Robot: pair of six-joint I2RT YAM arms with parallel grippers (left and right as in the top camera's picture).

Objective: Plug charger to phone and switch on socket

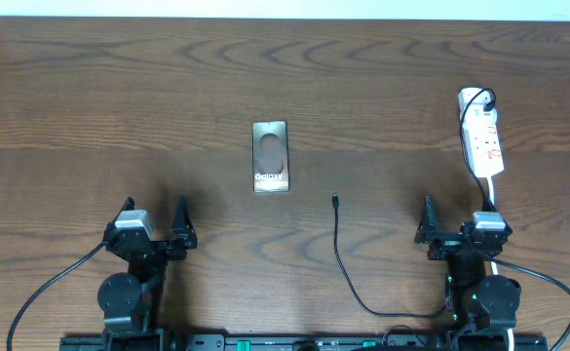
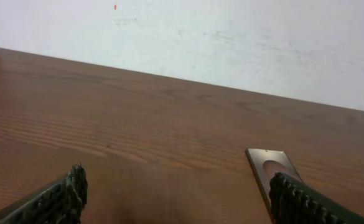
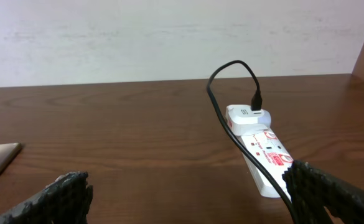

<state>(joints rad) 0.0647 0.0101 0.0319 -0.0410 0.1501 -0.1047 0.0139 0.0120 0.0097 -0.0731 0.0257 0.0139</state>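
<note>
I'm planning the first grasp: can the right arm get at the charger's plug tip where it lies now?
Probably yes. The charger's plug tip lies alone on bare table, apart from the phone, to the left of the open right gripper, with nothing between them.

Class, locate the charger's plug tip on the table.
Overhead view: the plug tip lies on the table, just right of the phone, not touching it.

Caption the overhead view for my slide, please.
Left gripper and right gripper open; phone, charger and socket lie untouched.
</note>
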